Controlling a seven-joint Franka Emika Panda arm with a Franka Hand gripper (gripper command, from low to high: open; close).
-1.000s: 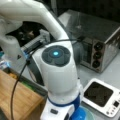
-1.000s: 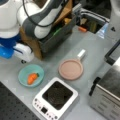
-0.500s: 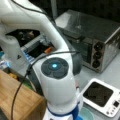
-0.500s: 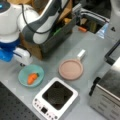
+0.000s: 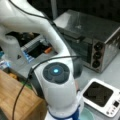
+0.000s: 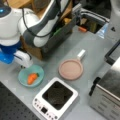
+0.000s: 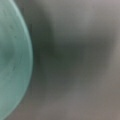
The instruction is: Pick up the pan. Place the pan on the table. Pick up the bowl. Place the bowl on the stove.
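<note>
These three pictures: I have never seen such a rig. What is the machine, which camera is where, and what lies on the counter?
The white machine is a Franka robot arm. Two cameras off the arm look at it; the third rides on its wrist. On the grey table lie a pink pan, a teal bowl holding an orange food piece, and an empty stove. A toaster oven stands beside them. The gripper sits low at the bowl's rim; the wrist view shows that rim close up. Nothing visibly held.
</note>
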